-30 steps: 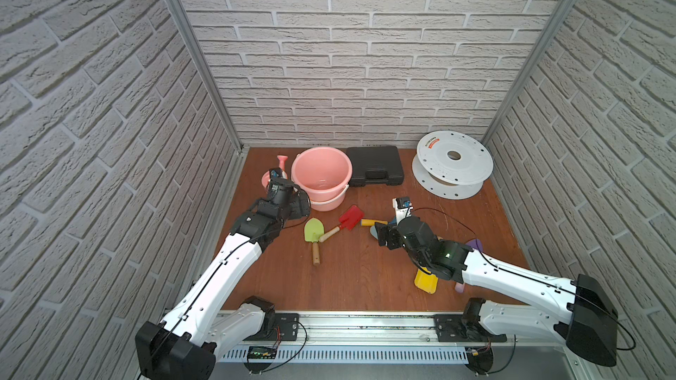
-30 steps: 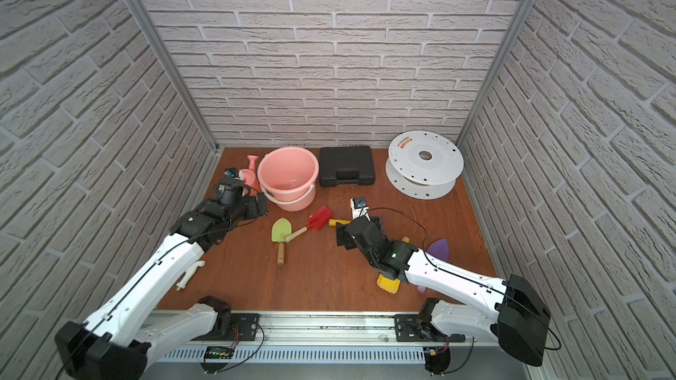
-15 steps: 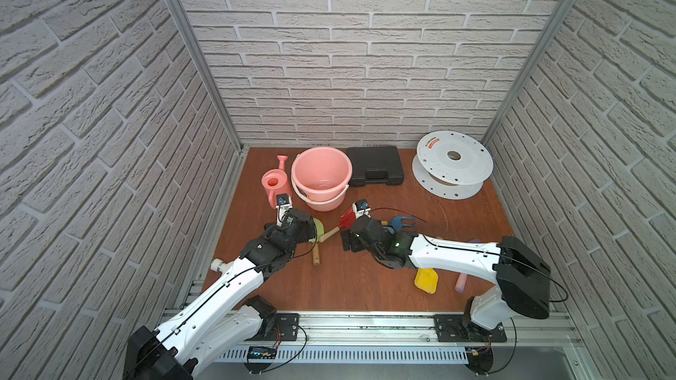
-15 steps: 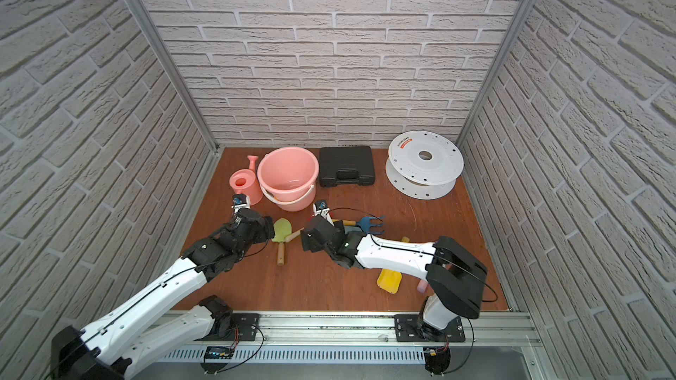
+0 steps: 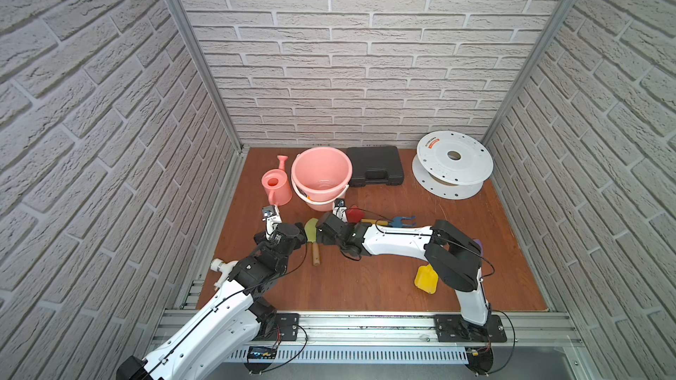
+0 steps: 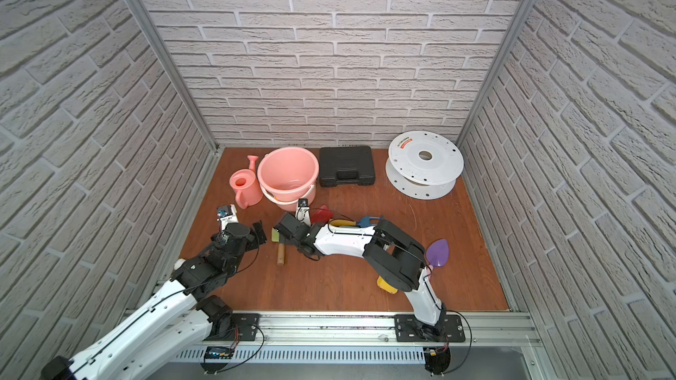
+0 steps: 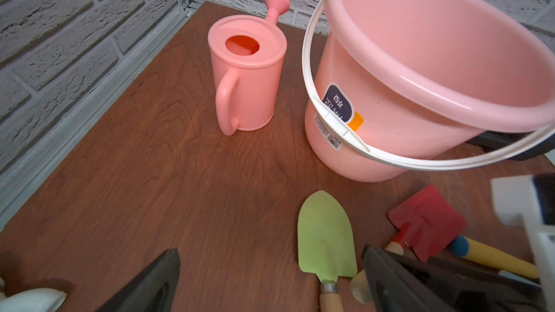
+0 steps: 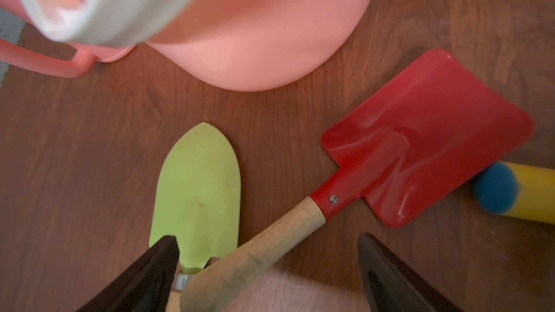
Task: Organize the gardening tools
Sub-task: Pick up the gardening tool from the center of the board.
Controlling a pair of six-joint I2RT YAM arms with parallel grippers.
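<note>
We see both grippers low over the brown table (image 5: pixel 365 286), meeting at the green trowel (image 5: pixel 311 230), which lies flat in front of the pink bucket (image 5: pixel 318 202) with its wooden handle pointing to the near edge. Our left gripper (image 7: pixel 269 252) stands spread wide and holds nothing, the trowel's blade just beside one finger. Our right gripper (image 8: pixel 266 238) is likewise spread and empty; in its wrist view the red spade (image 8: pixel 420 151) runs its wooden handle between the fingers (image 8: pixel 144 277), its end against the trowel's neck. The spade's blade lies by the bucket's base, beside the blue rake (image 5: pixel 402 220). The pink watering can (image 5: pixel 276 186) stands upright just left of the bucket. The yellow spade (image 5: pixel 426 279) and purple trowel (image 6: pixel 439 253) lie well apart, by the right arm.
</note>
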